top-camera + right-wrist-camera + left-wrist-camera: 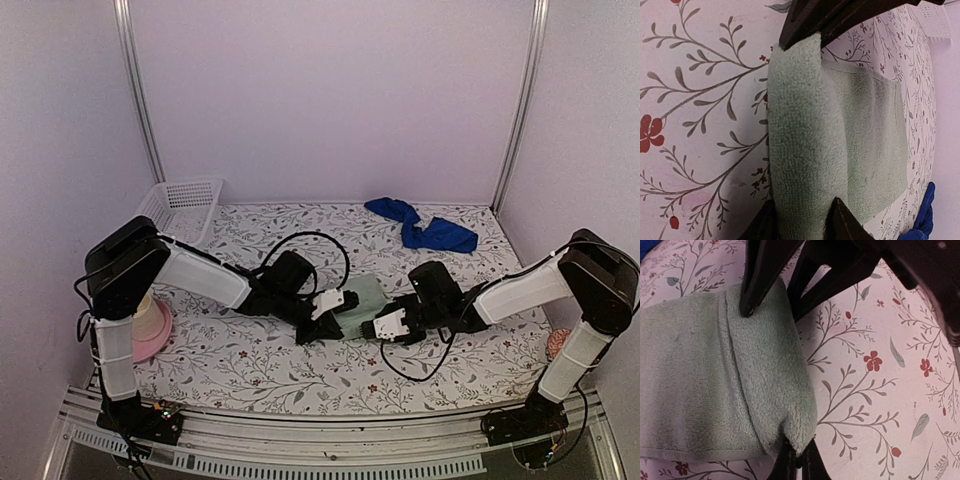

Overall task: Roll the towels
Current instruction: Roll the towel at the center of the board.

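The sage-green towel [367,297] lies mid-table on the flowered cloth, its near edge turned into a thick roll [800,135]. My left gripper [799,460] is shut on the left end of that roll [790,405]. My right gripper [802,227] is closing on the other end, a finger on each side of the roll. In the top view the left gripper [335,312] and right gripper [388,325] face each other across the towel. The royal-blue towel [420,228] lies crumpled at the back right, untouched.
A white slatted basket [182,205] stands at the back left. A pink dish [152,328] sits beside the left arm's base, and a small pinkish object [558,343] lies by the right arm. Walls close the table on three sides.
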Controlling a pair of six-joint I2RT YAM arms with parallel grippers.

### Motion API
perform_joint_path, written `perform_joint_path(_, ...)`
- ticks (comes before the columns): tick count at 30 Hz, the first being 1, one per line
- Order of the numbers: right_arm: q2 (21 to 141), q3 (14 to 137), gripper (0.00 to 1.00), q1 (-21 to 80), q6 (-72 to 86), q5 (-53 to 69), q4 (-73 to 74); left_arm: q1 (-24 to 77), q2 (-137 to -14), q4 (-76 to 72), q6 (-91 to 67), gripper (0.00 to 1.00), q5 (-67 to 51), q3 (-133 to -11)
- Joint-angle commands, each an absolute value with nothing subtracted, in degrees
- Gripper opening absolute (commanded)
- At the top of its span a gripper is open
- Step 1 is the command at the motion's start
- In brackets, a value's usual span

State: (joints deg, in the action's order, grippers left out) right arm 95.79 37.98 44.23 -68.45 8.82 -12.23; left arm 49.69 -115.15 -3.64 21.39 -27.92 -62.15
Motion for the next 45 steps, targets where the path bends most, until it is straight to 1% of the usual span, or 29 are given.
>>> perform_joint_path(1,98.3,40.57,0.3,44.53,-66.18,6.69,-8.55,48.54,-117.29,0.3,21.77,0.0,-27.37,-61.88)
perform_joint_path(4,99.3,42.74,0.17,44.55,-65.49,7.19,-4.01,48.54,-117.18,0.57,21.99,0.01,-27.02,-61.87)
perform_joint_path(8,100.2,46.59,0.09,44.39,-63.46,9.32,4.1,48.48,-116.63,0.53,21.98,0.13,-25.8,-61.7)
perform_joint_path(10,100.77,48.69,0.08,44.28,-62.31,11.0,8.53,48.46,-115.84,0.1,21.76,0.23,-24.94,-61.34)
perform_joint_path(12,101.42,50.69,0.07,43.94,-61.28,13.23,13.29,48.36,-114.66,-1.14,21.24,0.37,-23.45,-60.66)
perform_joint_path(17,104.55,55.82,0.06,43.01,-58.47,17.56,23.76,48.15,-109.64,-3.82,19.33,0.67,-19.55,-58.47)
perform_joint_path(18,105.7,57.44,0.06,42.81,-57.33,18.68,25.56,48.16,-108.56,-4.7,18.79,0.72,-18.68,-57.8)
perform_joint_path(20,107.39,59.81,0.06,42.24,-55.91,20.65,28.93,48.31,-106.38,-7.16,17.66,0.77,-16.5,-55.61)
perform_joint_path(24,110.65,64.73,0.07,41.34,-53.37,24.15,35.19,49.2,-102.24,-14.38,16.63,0.81,-11.57,-50.91)
perform_joint_path(27,113.25,68.56,0.08,40.57,-52.08,27.09,40.53,50.42,-100.83,-18.17,17.85,0.81,-9.58,-48.72)
perform_joint_path(31,116.31,73.01,0.09,39.3,-51.2,30.95,46.3,53.32,-102.18,-19.99,23.1,0.78,-4.07,-48.48)
perform_joint_path(34,118.33,75.56,0.09,38.2,-50.75,33.13,50.1,56.22,-102.11,-22.27,27.24,0.73,-0.21,-47.43)
perform_joint_path(40,121.97,79.33,0.1,36.5,-51.06,35.6,55.28,59.86,-101.56,-24.34,32.29,0.68,3.18,-46.05)
perform_joint_path(45,124.6,81.08,0.11,35.42,-50.01,36.33,57.56,61.55,-103.2,-26.14,35.49,0.62,6.49,-45.78)
